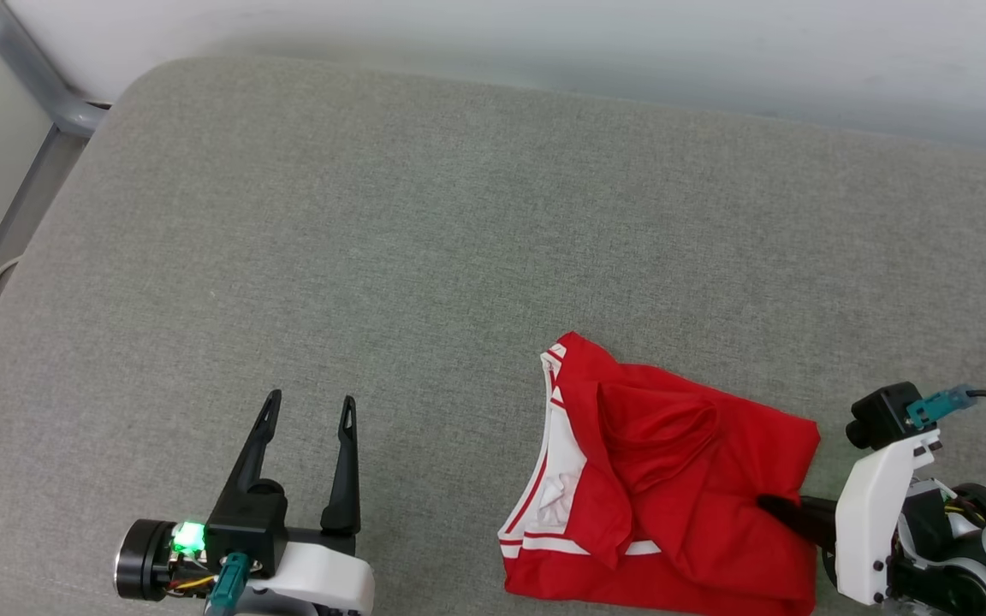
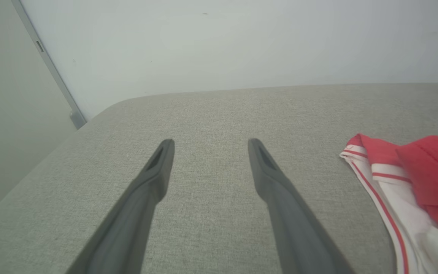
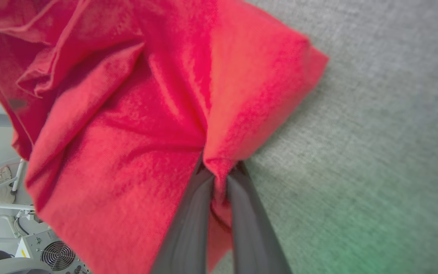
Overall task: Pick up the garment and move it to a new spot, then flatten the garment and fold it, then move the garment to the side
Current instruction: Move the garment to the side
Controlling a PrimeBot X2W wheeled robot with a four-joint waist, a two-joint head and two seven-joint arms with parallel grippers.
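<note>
The garment [image 1: 673, 479] is a red shirt with white, red-striped trim, lying folded and rumpled at the near right of the grey cushion [image 1: 424, 257]. My right gripper [image 1: 771, 506] reaches into it from the right. In the right wrist view the two dark fingers [image 3: 188, 217] are pinched together on a fold of the red cloth [image 3: 127, 125], so the right gripper [image 3: 219, 171] is shut on the garment. My left gripper [image 1: 309, 409] stands open over bare cushion, well left of the shirt. The left wrist view shows the left gripper [image 2: 209, 146] with a wide gap and the garment's [image 2: 413, 179] striped edge to its right.
The cushion's rounded far-left corner meets a pale wall and a grey metal bar [image 1: 39, 81]. The cushion's front edge is out of the head view. Past that edge, the right wrist view shows a white frame and a box with a fan [image 3: 53, 255].
</note>
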